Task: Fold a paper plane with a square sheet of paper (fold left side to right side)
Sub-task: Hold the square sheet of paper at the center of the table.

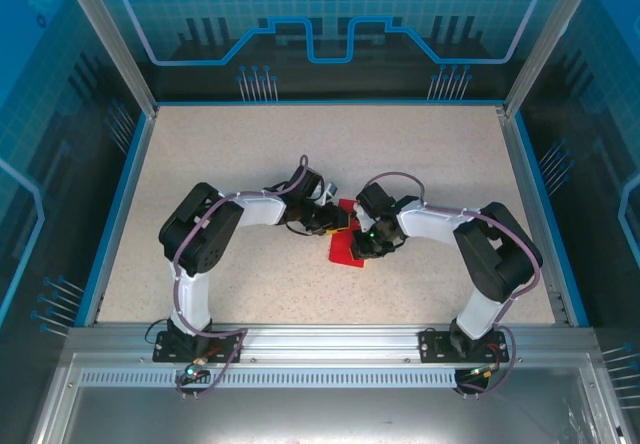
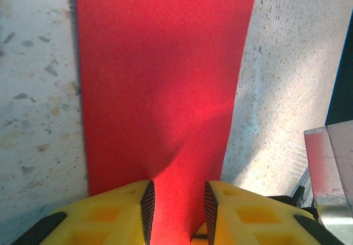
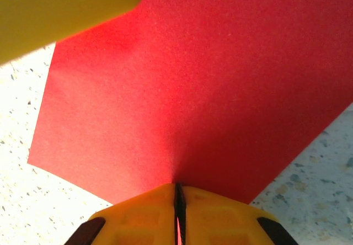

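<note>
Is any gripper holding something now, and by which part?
The right gripper pinches the red sheet of paper at its edge. The left gripper is open over the sheet.

1. The place is a robotics lab cell rather than a home or shop: an enclosed work booth built round a speckled desk (image 1: 300, 164).
2. Aluminium posts (image 1: 105, 34) frame the booth. They carry see-through blue panels (image 1: 330, 14) on the far, left and right sides, printed with a gear and circuit-line graphics.
3. A slotted aluminium rail (image 1: 330, 342) runs along the near edge. The left arm (image 1: 200, 234) and the right arm (image 1: 495, 254) are bolted to it, and loose cables (image 1: 215, 349) trail from their bases.
4. The left hand (image 2: 177, 192) and the right hand (image 3: 178, 188) are yellow-padded two-finger tooling.
5. A blue rim (image 1: 118, 204) borders the desk.
</note>
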Robot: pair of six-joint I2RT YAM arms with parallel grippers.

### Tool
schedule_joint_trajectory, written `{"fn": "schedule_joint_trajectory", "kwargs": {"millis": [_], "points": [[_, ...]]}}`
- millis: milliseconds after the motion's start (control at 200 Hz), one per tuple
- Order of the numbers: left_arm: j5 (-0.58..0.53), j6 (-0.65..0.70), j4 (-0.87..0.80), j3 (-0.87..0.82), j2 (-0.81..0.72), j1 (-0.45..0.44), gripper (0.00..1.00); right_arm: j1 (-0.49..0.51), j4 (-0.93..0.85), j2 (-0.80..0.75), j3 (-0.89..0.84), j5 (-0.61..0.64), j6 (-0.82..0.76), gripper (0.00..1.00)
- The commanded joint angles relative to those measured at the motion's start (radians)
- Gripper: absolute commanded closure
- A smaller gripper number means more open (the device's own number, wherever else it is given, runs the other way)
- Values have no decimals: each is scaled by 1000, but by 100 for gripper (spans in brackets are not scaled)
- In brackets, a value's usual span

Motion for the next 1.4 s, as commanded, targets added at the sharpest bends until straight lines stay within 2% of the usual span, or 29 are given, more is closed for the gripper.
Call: {"fn": "schedule_joint_trajectory", "kwargs": {"millis": [0,180,320,530,705,890,1205,1391], "points": [[-25,22,-40,-18,14,-8,68,22,-100,69,-43,108,-9,89],[-61,54,-93,-19,33,-19,68,19,-75,33,-33,82,-19,87],[-81,61,-106,-33,48,-25,68,-6,-5,-53,-31,-9,-19,86],[-92,54,-94,-58,53,-24,69,-133,40,-135,32,-112,-16,84],[-90,52,-90,-58,52,-27,69,-177,93,-44,97,-88,5,85],[-89,54,-88,-61,52,-29,69,-179,139,85,172,-106,26,86],[-78,73,-80,-77,6,-30,69,-175,54,237,229,-19,21,87],[-21,81,-43,-103,-68,-30,68,-175,21,271,211,6,17,87]]}}
